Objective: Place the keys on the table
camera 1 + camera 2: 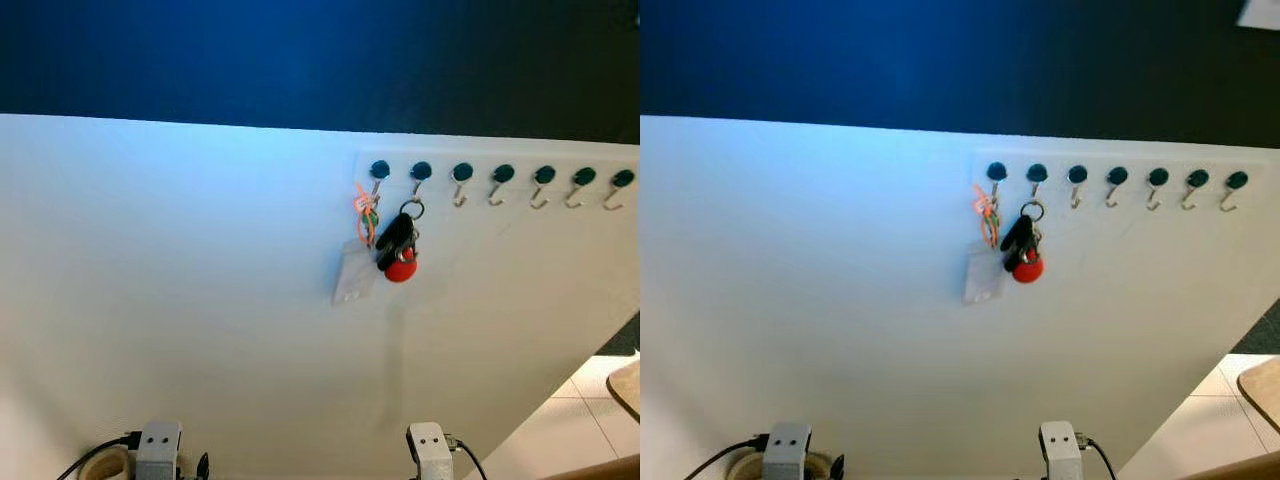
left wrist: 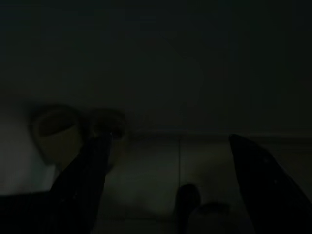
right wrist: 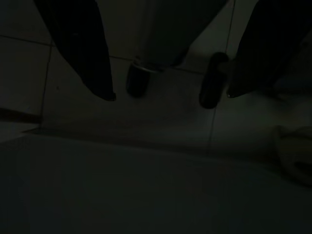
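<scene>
Keys hanging on second hook from left in row of seven, high on white wall; black fob and red ball under ring. Beside, on first hook, orange loop with clear tag. Table edge low at right over tiled floor. Left gripper and right gripper hanging low in shade above floor tiles, both spread, grasping nothing.
</scene>
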Motion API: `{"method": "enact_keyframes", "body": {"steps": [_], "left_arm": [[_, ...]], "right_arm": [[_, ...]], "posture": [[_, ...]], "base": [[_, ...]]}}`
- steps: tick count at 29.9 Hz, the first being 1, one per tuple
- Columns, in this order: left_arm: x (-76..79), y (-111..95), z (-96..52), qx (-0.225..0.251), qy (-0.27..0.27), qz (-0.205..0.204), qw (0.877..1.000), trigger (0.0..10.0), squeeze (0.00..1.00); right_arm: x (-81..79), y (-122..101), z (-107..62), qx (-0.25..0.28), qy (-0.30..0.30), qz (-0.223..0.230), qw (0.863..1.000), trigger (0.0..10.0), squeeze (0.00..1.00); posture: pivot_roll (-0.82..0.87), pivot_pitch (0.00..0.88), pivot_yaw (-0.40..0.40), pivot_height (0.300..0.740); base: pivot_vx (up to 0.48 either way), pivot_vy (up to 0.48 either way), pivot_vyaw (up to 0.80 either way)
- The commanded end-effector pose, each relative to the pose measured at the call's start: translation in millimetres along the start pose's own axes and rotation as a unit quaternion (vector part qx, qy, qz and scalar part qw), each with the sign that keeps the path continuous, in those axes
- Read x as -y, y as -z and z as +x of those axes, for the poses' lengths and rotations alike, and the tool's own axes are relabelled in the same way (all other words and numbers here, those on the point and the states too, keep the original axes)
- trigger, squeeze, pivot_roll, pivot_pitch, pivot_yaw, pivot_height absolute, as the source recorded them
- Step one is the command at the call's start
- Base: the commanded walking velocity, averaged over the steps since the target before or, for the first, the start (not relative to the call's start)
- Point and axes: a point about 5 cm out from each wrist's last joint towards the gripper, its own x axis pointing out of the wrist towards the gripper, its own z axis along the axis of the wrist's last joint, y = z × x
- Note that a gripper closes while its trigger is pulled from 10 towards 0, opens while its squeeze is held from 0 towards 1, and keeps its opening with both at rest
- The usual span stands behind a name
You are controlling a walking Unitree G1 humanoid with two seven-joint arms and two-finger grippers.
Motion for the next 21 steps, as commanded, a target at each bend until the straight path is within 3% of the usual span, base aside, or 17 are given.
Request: {"method": "enact_keyframes", "body": {"steps": [1, 19, 21], "left_arm": [[0.2, 2.8, -1.7, -0.003, 0.0, 0.001, 1.0, 10.0, 0.0], [1.2, -7.7, 3.4, 0.012, 0.007, 0.027, 1.0, 10.0, 0.0], [2.0, -8.7, 4.0, 0.013, 0.007, 0.028, 1.0, 10.0, 0.0]], "right_arm": [[1.9, 0.8, -1.0, 0.003, 0.005, 0.005, 1.0, 10.0, 0.0], [-1.7, 1.1, -0.4, 0.008, 0.004, 0.013, 1.0, 10.0, 0.0], [-1.6, 1.1, -0.4, 0.008, 0.004, 0.014, 1.0, 10.0, 0.0]], "posture": [[0.11, 0.0, -0.044, 0.74], [0.12, 0.028, -0.026, 0.74], [0.12, 0.029, -0.027, 0.74]], "base": [[-0.356, 0.0, 0.0], [-0.035, 0.0, 0.0], [0.0, -0.48, 0.0]]}}
